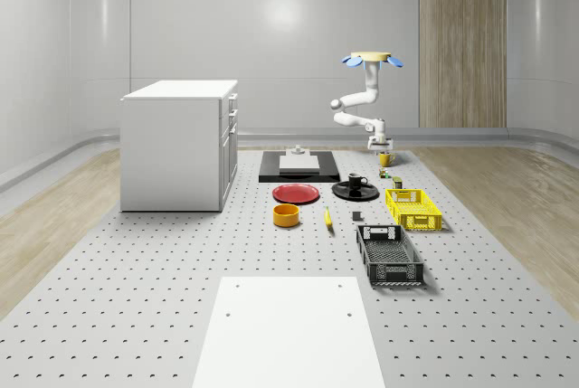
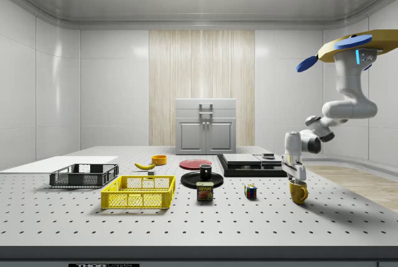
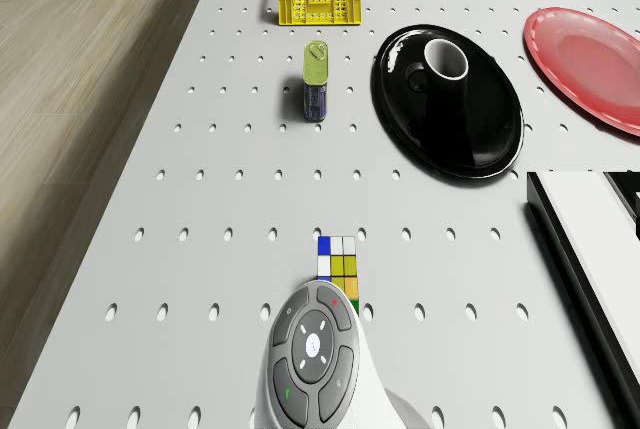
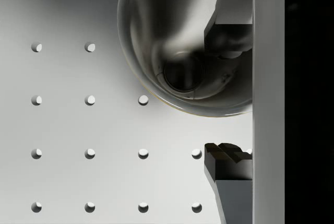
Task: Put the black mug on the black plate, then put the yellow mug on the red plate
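Your drone (image 2: pixel 349 46) hovering beyond table's (image 1: pixel 136 316) far right corner in whole-scene view, arm bending down and in. Gripper (image 2: pixel 296 177) pointing straight down, jaws straddling rim of yellow mug (image 2: pixel 298 192). Black mug (image 3: pixel 440 64) sitting on black plate (image 3: pixel 470 134); red plate (image 1: pixel 296 194) beside it.

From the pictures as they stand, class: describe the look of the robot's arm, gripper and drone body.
The arm is glossy white with rounded segments and dark grey joint bands. The gripper is white and grey with dark fingers. The drone body is a tan disc with blue rotors.
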Robot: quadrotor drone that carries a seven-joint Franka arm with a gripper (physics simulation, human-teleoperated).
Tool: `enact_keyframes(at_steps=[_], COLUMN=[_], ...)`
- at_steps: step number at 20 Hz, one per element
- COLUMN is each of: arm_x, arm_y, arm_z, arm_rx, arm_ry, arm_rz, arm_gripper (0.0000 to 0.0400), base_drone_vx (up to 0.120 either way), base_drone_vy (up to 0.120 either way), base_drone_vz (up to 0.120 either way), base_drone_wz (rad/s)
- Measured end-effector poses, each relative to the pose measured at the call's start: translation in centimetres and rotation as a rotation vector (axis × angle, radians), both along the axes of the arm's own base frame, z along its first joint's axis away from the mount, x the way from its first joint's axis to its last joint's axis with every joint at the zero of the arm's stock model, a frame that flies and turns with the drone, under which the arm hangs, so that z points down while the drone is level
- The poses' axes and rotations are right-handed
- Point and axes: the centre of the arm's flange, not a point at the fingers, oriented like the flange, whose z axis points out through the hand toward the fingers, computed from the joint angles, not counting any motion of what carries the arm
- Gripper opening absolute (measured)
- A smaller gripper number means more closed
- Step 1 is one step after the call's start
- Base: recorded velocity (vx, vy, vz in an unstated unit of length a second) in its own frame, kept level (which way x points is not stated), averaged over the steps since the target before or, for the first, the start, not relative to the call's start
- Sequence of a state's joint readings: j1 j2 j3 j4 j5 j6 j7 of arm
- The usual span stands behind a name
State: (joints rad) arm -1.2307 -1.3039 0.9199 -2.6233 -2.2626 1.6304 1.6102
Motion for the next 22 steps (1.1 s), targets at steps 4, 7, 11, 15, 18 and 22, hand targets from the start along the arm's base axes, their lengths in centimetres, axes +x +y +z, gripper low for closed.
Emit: enact_keyframes(at_steps=[4, 7, 11, 15, 18, 22], arm_x=[0.0, 0.0, 0.0, 0.0, 0.0, 0.0], arm_y=[0.0, 0.0, 0.0, 0.0, 0.0, 0.0], arm_z=[0.0, 0.0, -0.2, -1.4, -2.5, -3.3], arm_rx=[0.0, 0.0, 0.0, 0.0, 0.0, 0.0], arm_ry=[0.0, 0.0, 0.0, 0.0, 0.0, 0.0], arm_rz=[0.0, 0.0, 0.0, 0.0, 0.0, 0.0], arm_gripper=[0.0143, 0.0126, 0.0116, 0.0112, 0.0111, 0.011], base_drone_vx=[0.0, 0.0, 0.0, 0.0, 0.0, 0.06], base_drone_vy=[0.0, 0.0, 0.0, 0.0, 0.0, -0.06], base_drone_vz=[0.0, 0.0, 0.0, 0.04, 0.12, 0.12], base_drone_wz=[0.0, 0.0, 0.0, 0.0, 0.0, 0.0])
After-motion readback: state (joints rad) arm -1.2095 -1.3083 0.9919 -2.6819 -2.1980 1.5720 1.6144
